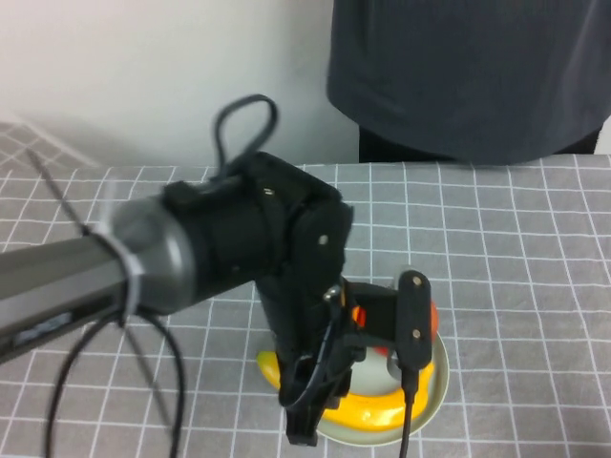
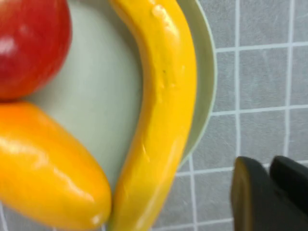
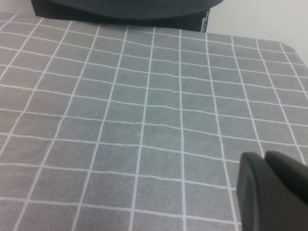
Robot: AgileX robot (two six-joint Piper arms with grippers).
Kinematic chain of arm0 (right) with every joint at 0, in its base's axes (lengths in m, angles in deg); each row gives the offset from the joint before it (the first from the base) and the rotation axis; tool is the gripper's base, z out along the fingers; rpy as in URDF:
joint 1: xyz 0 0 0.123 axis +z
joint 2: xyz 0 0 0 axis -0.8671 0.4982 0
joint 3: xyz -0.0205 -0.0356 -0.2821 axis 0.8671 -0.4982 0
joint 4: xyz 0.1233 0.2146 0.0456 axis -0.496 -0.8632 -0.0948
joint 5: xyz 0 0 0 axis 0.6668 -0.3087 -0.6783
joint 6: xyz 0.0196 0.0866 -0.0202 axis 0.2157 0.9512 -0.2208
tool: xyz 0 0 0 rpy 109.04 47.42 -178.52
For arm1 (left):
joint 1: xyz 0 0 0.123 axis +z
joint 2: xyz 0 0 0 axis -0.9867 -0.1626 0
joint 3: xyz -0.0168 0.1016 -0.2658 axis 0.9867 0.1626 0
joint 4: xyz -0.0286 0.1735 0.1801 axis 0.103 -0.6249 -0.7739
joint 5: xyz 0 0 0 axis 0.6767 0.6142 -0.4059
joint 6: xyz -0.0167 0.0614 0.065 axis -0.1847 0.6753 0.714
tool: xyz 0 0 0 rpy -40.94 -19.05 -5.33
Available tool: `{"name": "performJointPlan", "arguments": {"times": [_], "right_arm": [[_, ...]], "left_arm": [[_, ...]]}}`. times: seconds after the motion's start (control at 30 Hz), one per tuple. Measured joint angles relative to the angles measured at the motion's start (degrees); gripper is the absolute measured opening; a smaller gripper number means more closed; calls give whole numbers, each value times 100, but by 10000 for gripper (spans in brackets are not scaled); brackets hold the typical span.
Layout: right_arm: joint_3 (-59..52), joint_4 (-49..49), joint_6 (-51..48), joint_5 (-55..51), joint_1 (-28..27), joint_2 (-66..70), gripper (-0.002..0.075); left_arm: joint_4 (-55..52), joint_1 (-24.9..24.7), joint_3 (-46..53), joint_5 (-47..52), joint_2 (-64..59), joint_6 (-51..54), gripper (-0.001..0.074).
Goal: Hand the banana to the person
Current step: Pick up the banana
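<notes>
The long yellow banana point(image 1: 372, 412) lies curved along the near side of a pale green plate point(image 1: 437, 386); it also shows in the left wrist view point(image 2: 166, 110). My left gripper point(image 1: 302, 431) hangs well above the plate and the banana, not touching them. In its wrist view the left gripper point(image 2: 269, 166) is over the plate with its jaws together and empty. The person point(image 1: 468, 76) stands at the table's far edge. My right gripper point(image 3: 265, 161) is shut and empty above bare cloth, out of the high view.
A red fruit point(image 2: 29, 43) and a plump orange-yellow fruit point(image 2: 45, 168) share the plate point(image 2: 204, 72) with the banana. My left arm point(image 1: 191, 253) covers much of the plate. A grey checked cloth point(image 1: 516, 248) covers the table.
</notes>
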Motion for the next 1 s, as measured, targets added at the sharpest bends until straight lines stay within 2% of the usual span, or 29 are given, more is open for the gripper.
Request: {"name": "performJointPlan", "arguments": {"times": [0.07, 0.23, 0.3, 0.4, 0.53, 0.73, 1.0], "right_arm": [[0, 0, 0, 0, 0, 0, -9], [0, 0, 0, 0, 0, 0, -9], [0, 0, 0, 0, 0, 0, -9], [0, 0, 0, 0, 0, 0, -9], [0, 0, 0, 0, 0, 0, -9], [0, 0, 0, 0, 0, 0, -9], [0, 0, 0, 0, 0, 0, -9]], "left_arm": [[-20, 0, -73, -3, -176, 166, 120], [-59, 0, -86, -294, -558, 603, 457], [-59, 0, -86, -498, -646, 900, 506], [-70, 0, -86, -837, -777, 1339, 526], [-70, 0, -86, -1118, -961, 1702, 505], [-70, 0, -86, -1218, -1144, 1790, 453], [-70, 119, -95, -1386, -1387, 1790, 445]]}}
